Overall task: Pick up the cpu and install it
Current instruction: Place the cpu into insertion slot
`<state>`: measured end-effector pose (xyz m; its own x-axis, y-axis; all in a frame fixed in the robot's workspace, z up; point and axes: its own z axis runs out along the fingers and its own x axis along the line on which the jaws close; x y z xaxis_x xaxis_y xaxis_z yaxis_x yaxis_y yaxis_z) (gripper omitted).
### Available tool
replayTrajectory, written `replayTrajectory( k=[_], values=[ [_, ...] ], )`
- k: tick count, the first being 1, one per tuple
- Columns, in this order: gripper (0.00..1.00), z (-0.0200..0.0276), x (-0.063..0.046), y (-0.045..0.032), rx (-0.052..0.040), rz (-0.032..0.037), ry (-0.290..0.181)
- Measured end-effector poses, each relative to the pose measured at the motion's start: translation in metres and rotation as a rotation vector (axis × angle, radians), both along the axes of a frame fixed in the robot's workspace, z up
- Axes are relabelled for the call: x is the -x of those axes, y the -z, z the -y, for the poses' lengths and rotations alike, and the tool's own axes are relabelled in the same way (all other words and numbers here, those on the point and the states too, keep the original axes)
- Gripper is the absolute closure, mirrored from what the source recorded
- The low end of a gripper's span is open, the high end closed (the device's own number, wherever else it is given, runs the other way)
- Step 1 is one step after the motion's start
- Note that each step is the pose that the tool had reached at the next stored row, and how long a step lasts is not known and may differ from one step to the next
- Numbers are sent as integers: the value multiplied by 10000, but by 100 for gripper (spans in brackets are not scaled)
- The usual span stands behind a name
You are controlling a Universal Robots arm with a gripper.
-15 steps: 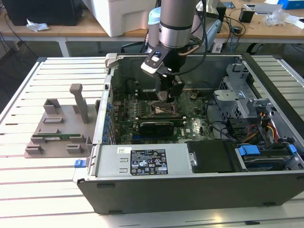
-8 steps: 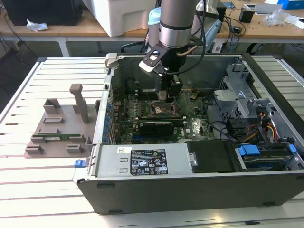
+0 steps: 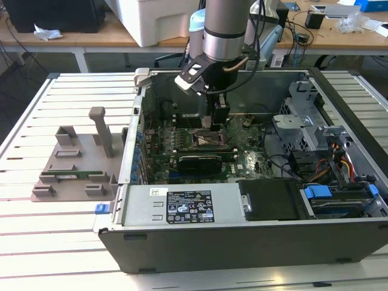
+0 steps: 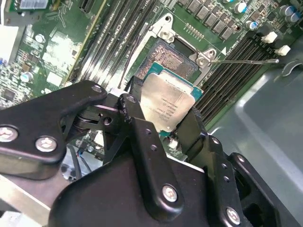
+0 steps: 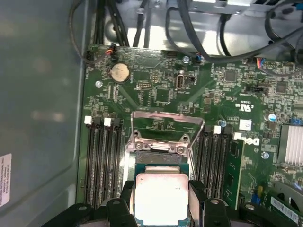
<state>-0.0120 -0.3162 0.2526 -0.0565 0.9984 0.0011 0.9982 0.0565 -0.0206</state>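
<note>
Gripper (image 4: 165, 116) clenched on the cpu (image 4: 166, 100), its fingers (image 4: 142, 132) on two opposite edges, so pickup reads as done. Just beneath and ahead of the chip lies the open socket (image 5: 158, 158), load plate (image 5: 166, 124) swung up; the cpu looks not yet seated, the plate not yet shut. Gap between chip and socket is hard to judge, and the fingers hide the chip's near edge.

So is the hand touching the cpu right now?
Touching. In the second wrist view the hand has its black fingers pressed against opposite edges of the cpu, with no gap showing.
</note>
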Motion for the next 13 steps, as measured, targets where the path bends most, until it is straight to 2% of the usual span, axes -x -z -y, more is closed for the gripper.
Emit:
replayTrajectory(
  k=[2,13],
  values=[
    [46,0,-1,1,126,1,244],
    [46,-1,-1,10,138,1,275]
  ],
)
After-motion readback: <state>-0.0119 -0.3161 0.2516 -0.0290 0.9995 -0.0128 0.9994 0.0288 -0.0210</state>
